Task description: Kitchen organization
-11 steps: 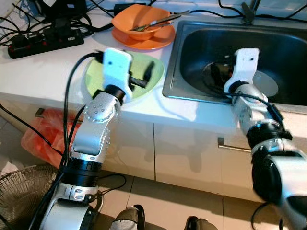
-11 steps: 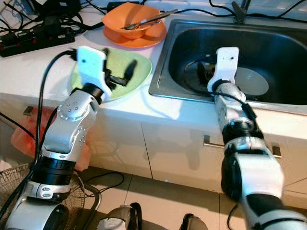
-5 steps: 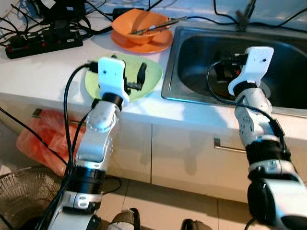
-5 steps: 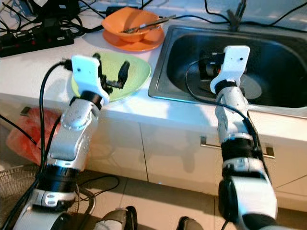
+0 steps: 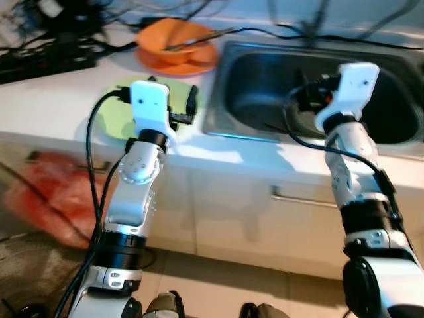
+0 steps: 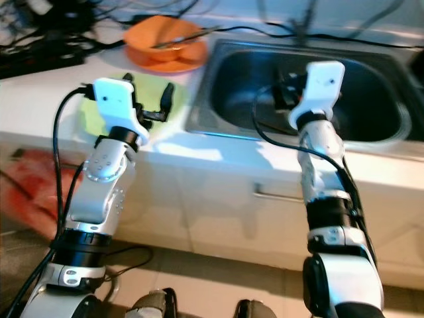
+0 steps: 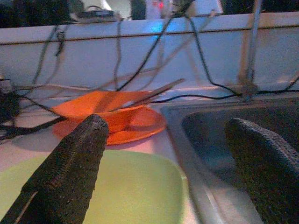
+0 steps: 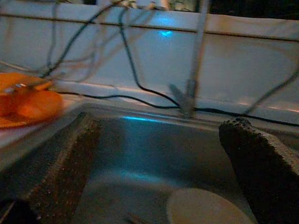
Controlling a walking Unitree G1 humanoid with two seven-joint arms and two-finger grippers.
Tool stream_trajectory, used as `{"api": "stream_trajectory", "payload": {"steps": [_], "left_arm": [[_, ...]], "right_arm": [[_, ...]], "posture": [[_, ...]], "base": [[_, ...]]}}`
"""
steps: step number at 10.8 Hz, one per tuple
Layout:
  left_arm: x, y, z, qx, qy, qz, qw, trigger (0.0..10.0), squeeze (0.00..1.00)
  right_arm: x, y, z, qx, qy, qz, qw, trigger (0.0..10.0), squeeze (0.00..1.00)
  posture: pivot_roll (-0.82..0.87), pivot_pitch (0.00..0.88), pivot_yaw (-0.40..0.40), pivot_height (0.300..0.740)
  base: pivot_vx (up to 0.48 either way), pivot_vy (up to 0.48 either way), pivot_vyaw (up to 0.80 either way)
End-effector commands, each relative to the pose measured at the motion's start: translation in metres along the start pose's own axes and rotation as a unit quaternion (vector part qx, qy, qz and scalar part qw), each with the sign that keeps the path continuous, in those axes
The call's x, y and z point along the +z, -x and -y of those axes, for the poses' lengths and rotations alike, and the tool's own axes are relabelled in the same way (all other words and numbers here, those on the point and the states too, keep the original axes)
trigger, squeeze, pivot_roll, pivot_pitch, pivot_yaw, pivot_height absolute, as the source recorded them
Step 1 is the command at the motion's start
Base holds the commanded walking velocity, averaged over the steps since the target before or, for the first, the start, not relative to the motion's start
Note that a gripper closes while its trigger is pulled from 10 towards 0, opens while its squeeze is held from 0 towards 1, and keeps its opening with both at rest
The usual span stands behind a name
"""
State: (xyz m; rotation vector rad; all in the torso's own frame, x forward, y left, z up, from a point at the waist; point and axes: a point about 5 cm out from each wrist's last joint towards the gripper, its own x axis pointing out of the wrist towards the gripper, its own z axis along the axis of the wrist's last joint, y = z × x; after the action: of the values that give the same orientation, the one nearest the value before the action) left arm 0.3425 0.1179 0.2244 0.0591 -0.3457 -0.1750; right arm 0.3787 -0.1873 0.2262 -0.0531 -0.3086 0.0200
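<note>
- I'm looking down at a white kitchen counter [image 5: 59, 99] with a steel sink [image 5: 265, 86] set into its right part and white cabinet fronts below; the head views are blurred.
- My left gripper [image 5: 179, 109] hangs over the green plate [image 5: 116, 112], which lies near the counter's front edge just left of the sink. The fingers [image 7: 70, 172] are spread wide and hold nothing; I can't tell whether they touch the plate.
- My right gripper [image 5: 308, 99] is above the sink basin. In the wrist view its fingers [image 8: 56, 172] stand well apart with nothing between them.
- An orange bowl [image 5: 173, 41] sits on an orange plate [image 5: 192, 65] toward the counter's back edge, beyond the green plate, with chopsticks [image 7: 149, 95] lying across the bowl.
- A pale round dish [image 8: 205, 210] lies on the sink floor; its lower part is cut off in the right wrist view.
- Black cables [image 5: 66, 26] crowd the back left corner of the counter, too smeared to sort out.
- Something orange-red [image 5: 50, 189] hangs from the cabinet handle below the counter's left end; I can't make out what it is.
- The tap [image 8: 191, 93] at the sink's back edge is blurred and cut off at the top.
</note>
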Motion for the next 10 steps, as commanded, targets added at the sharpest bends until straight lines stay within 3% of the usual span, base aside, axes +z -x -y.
{"api": "stream_trajectory", "payload": {"steps": [1, 8, 10], "left_arm": [[0.0005, -0.0013, -0.0022, 0.005, -0.005, 0.003, 1.0, 10.0, 0.0], [-0.0012, -0.0001, -0.0045, 0.012, -0.003, 0.0, 1.0, 10.0, 0.0], [-0.0003, 0.0053, -0.009, 0.028, -0.027, 0.016, 0.999, 10.0, 0.0]], "right_arm": [[0.0056, -0.0004, 0.0, -0.001, 0.0, 0.007, 1.0, 10.0, 1.0], [0.0043, 0.0026, 0.002, -0.006, 0.008, 0.004, 1.0, 10.0, 1.0], [0.0028, 0.0074, 0.0041, -0.014, 0.01, 0.014, 1.0, 10.0, 1.0]], "posture": [[0.07, 0.085, 0.003, 0.74], [0.07, 0.089, -0.003, 0.74], [0.08, 0.09, -0.006, 0.74]], "base": [[0.0, 0.0, 0.0], [0.0, 0.0, 0.0], [0.0, 0.0, 0.0]]}}
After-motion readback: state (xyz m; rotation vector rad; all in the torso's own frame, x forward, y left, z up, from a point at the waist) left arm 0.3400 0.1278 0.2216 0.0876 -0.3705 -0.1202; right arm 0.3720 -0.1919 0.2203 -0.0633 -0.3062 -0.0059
